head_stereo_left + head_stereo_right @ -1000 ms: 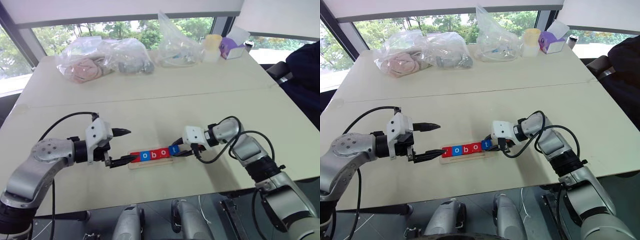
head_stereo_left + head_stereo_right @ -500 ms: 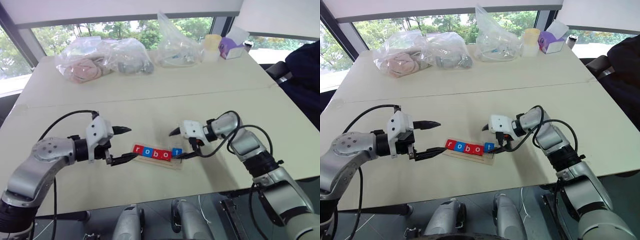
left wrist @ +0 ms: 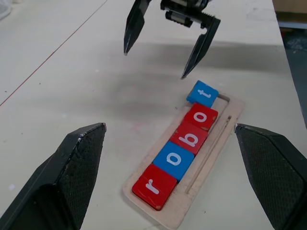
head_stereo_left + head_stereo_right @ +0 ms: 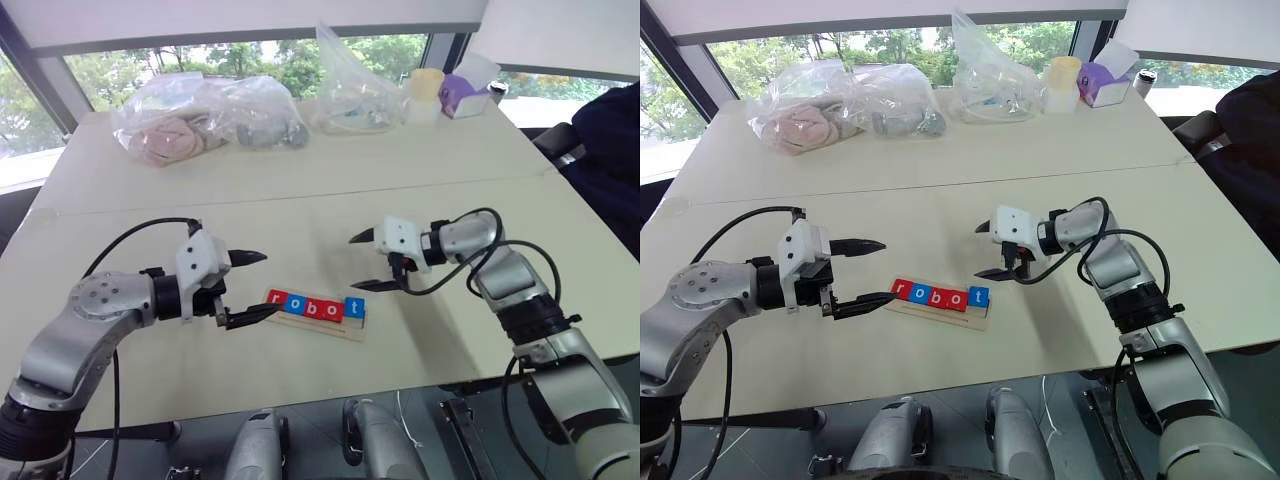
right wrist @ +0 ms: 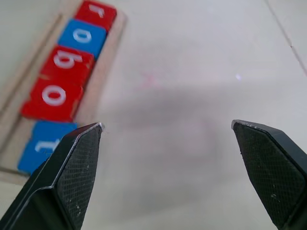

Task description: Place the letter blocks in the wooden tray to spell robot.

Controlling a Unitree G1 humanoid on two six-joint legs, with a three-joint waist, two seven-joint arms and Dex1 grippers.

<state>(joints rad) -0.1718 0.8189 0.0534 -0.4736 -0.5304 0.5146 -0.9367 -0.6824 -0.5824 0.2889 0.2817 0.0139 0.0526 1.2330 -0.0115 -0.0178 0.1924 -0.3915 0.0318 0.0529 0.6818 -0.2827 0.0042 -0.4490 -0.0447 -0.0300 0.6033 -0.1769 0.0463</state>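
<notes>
While both the left gripper (image 4: 247, 287) and right gripper (image 4: 362, 262) stand wide and empty, you see five letter blocks (image 3: 182, 148) filling the wooden tray (image 3: 209, 164) near the desk's (image 4: 300, 190) front edge: light, stiff, slick tiles, best pinched across opposite edges.

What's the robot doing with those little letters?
It's spelling "robot" with letter blocks in a wooden tray on the table. All five tiles sit in a row, but the blue t at the end is a bit crooked. The right gripper hangs open just above that end, holding nothing. The left gripper is open too, by the r end.
</notes>
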